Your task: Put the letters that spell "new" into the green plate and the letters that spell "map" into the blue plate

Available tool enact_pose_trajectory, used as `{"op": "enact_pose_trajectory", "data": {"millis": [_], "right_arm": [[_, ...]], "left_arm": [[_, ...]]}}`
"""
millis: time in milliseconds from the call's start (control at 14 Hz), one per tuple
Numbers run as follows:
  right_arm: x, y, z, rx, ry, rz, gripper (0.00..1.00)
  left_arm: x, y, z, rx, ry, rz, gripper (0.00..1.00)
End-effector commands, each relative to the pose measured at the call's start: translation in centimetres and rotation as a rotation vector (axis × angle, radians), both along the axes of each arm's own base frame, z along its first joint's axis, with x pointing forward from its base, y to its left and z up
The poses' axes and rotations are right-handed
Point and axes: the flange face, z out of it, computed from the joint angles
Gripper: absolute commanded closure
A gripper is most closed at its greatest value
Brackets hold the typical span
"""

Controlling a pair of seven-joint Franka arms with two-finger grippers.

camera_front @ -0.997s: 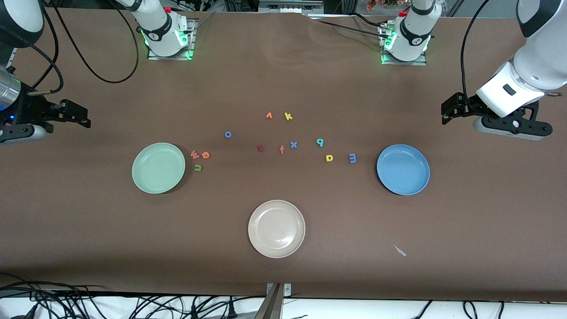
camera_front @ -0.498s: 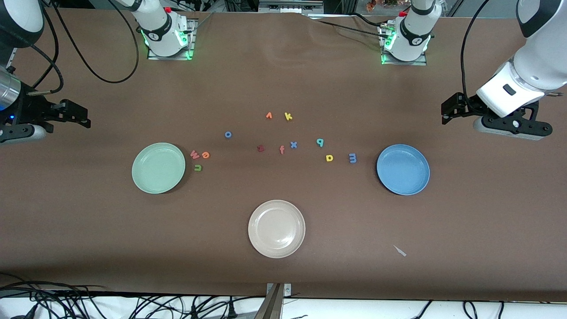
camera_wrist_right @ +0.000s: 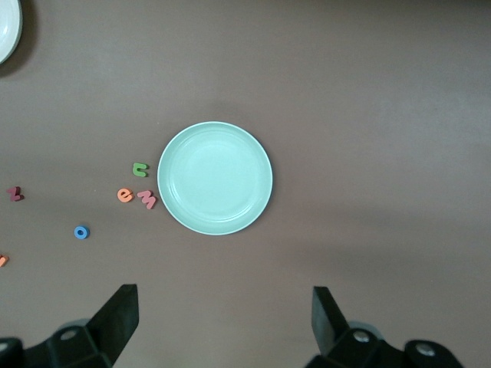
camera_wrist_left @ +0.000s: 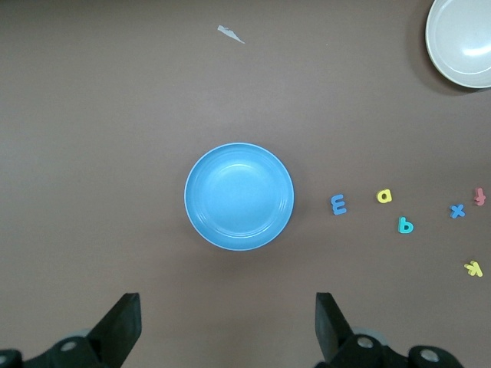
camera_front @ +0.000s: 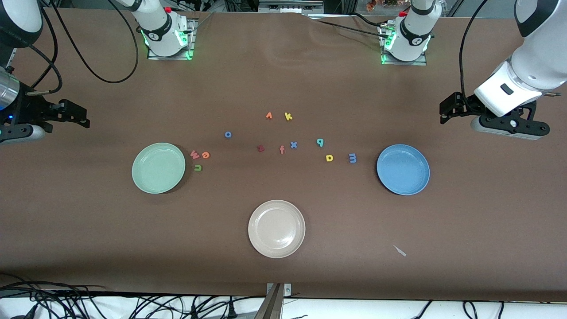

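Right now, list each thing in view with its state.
green plate: empty
blue plate: empty
beige plate: empty
n, e, w: on table beside green plate
m, a, p: on table
left end effector: open, empty
right end effector: open, empty

1. The green plate (camera_wrist_right: pixel 215 178) lies bare on the brown counter (camera_wrist_right: pixel 368 92).
2. Just beside its rim sit the olive n (camera_wrist_right: pixel 140 169), orange e (camera_wrist_right: pixel 125 195) and pinkish w (camera_wrist_right: pixel 146 199).
3. The right hand (camera_wrist_right: pixel 222 326) hovers with fingers (camera_wrist_right: pixel 119 314) spread wide.
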Motion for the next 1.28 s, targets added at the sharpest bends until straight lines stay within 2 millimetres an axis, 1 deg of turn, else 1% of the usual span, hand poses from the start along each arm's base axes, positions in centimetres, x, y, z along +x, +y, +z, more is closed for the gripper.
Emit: {"op": "enact_pose_trajectory", "data": {"millis": [0,641,783,1210], "right_arm": [[-0.36,-0.18,0.52,0.022,0.006,0.001,0.0],[-0.26,0.0,0.6,0.022,0.001,0.002,0.0],[-0.3,-0.01,0.69,0.022,0.0,0.002,0.0],[-0.27,-0.01,0.67,0.029,0.001,-0.008,0.0]], "left_arm": [[-0.08,-0.05,0.44,0.025,0.002,-0.016,0.0],[-0.11,-0.29,0.51,0.026,0.0,-0.019,0.0],[-0.2,-0.88,0.52,0.026,0.0,-0.031,0.0],[-0.2,-0.8,0.44,0.026,0.001,-0.031,0.0]]}}
